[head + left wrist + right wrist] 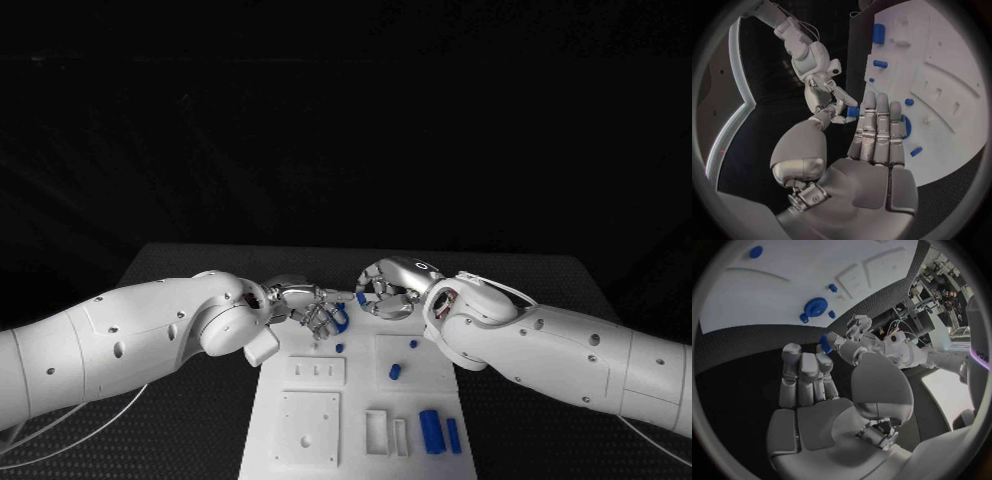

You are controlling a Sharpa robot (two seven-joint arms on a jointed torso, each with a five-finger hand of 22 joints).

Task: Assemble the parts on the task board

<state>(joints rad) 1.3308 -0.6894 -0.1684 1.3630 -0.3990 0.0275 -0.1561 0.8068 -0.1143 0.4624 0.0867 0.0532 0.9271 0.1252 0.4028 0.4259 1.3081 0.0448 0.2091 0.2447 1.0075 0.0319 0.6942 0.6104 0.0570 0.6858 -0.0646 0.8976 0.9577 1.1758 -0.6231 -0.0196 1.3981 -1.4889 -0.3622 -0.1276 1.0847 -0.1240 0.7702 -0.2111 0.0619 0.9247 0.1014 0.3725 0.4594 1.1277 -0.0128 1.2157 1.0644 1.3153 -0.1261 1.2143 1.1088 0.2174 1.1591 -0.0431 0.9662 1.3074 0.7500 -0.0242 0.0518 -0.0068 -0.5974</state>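
Observation:
Both hands meet over the far end of the white task board (361,395). My right hand (387,290) pinches a small blue part (361,297) between thumb and fingertip; the part (825,343) sits at that thumb's tip. My left hand (303,305) keeps its fingers straight, and its thumb reaches to the same blue part (852,111). Whether the left hand grips it I cannot tell. A round blue disc (816,306) stands on the board just under the left fingers (879,130).
Small blue pegs (392,371) (413,343) stand mid-board. Two blue cylinders (430,432) lie near the front right corner beside a white slotted block (376,432). White plates (307,428) (316,370) sit on the board's left half. Black table (188,260) surrounds it.

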